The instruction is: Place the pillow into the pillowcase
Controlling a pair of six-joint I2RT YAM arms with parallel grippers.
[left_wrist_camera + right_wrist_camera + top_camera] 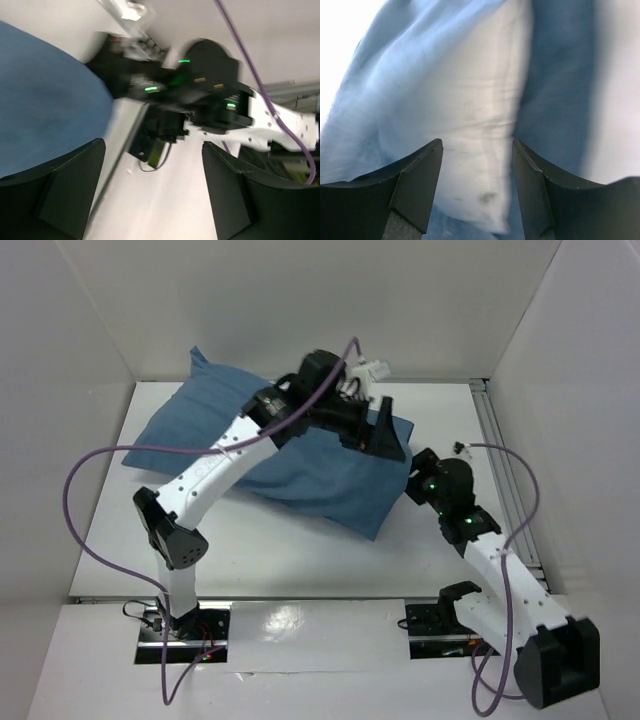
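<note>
Right gripper spread, pillow just ahead

no legible text, labels, or numbers anywhere

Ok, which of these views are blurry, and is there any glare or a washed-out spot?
Top view: sharp, with glare on the white near ledge. Left wrist: smeared by motion blur, the pillowcase and the right arm both soft. Right wrist: blurred too, its upper left corner blown out to white.
</note>
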